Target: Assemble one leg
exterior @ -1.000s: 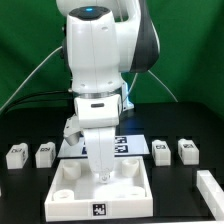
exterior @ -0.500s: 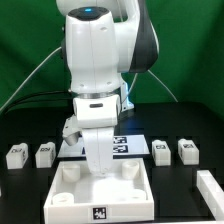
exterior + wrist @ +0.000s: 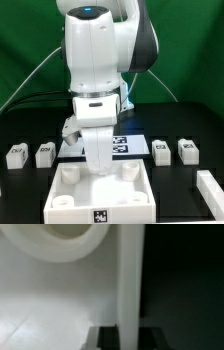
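Note:
The large white square panel point(image 3: 100, 195) with round corner sockets lies at the front. My gripper point(image 3: 103, 171) reaches down at its far wall. In the wrist view the panel's thin wall point(image 3: 128, 286) runs between my two dark fingers point(image 3: 105, 339), which sit against both of its sides, so the gripper point(image 3: 128, 339) is shut on it. One round socket point(image 3: 68, 238) shows beside it. Several legs stand apart on the black table: two at the exterior view's left point(image 3: 14, 153) point(image 3: 44, 153) and two at its right point(image 3: 161, 150) point(image 3: 187, 150). None is held.
The marker board point(image 3: 122, 147) lies behind the panel, partly hidden by my arm. A long white part point(image 3: 209, 189) lies at the exterior view's front right. A green wall stands behind the table.
My gripper has closed on the panel's far wall. The panel and the legs have hardly moved.

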Available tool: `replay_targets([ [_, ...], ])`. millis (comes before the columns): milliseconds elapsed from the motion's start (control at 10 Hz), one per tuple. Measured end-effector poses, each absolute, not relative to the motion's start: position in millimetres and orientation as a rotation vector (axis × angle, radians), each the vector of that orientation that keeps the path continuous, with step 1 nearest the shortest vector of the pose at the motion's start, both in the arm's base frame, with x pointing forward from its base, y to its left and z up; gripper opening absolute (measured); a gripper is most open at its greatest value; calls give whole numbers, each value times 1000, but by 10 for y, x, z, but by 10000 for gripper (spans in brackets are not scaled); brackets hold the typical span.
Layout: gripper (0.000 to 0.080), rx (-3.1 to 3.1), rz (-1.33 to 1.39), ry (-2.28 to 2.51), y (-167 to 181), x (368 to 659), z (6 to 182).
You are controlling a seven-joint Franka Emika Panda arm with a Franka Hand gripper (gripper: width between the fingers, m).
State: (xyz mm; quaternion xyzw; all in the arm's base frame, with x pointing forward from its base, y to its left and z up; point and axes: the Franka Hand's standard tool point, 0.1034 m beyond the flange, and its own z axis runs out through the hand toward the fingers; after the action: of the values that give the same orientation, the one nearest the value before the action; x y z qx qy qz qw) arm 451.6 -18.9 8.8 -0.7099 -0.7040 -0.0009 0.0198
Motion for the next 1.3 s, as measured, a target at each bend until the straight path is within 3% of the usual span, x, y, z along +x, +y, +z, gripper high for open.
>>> replay_targets([
  [400,57,-2227,-7,-2162,-144,4537,93],
  [800,57,-2225,-59,-2160,483,4772,82],
  [1300,57,-2201,-47,-2164,619,4965,82],
])
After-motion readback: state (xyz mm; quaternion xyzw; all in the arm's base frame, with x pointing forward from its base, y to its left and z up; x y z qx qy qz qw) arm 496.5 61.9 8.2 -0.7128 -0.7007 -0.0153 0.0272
